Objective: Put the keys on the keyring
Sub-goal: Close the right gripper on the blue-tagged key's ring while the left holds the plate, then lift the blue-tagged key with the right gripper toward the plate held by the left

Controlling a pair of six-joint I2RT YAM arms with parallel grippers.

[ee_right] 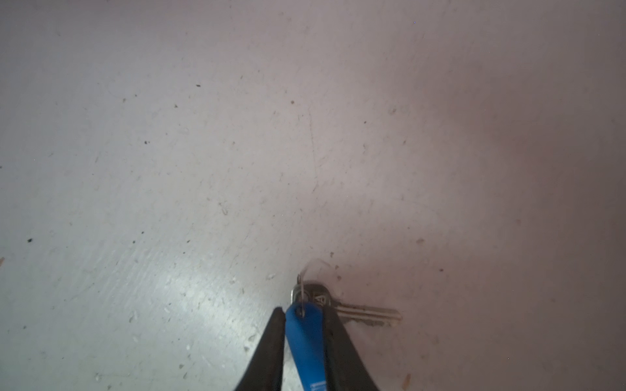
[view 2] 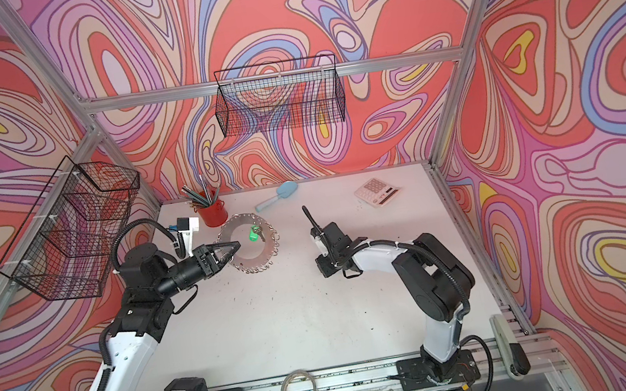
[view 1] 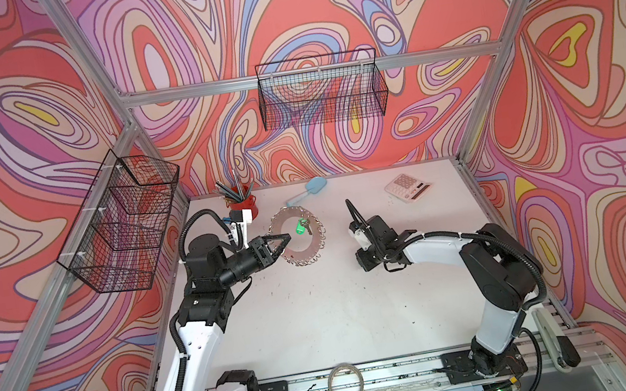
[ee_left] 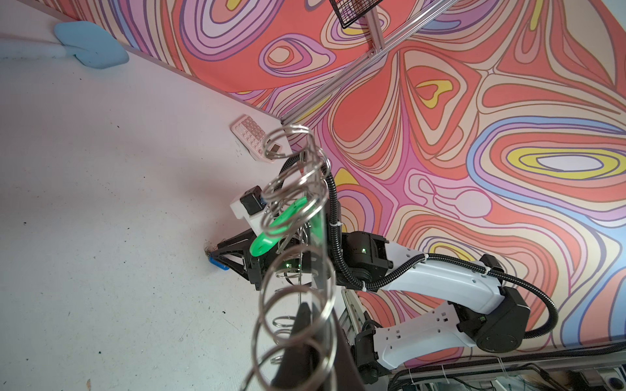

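Both top views look steeply down from high in front onto the whole tabletop [view 1: 321, 321] and 2 arms. The left wrist view looks close along the keyring [ee_left: 320, 216] towards the right arm [ee_left: 437, 281]. The right wrist view faces the tabletop from very near, past its fingers [ee_right: 267, 348]; both wrist views share the blue tag [ee_left: 216, 262].

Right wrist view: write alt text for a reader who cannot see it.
Two black jaws pinch a blue oblong plastic tag; its small silver metal key, joined by a wire ring, lies beyond their tips on the scuffed white tabletop.
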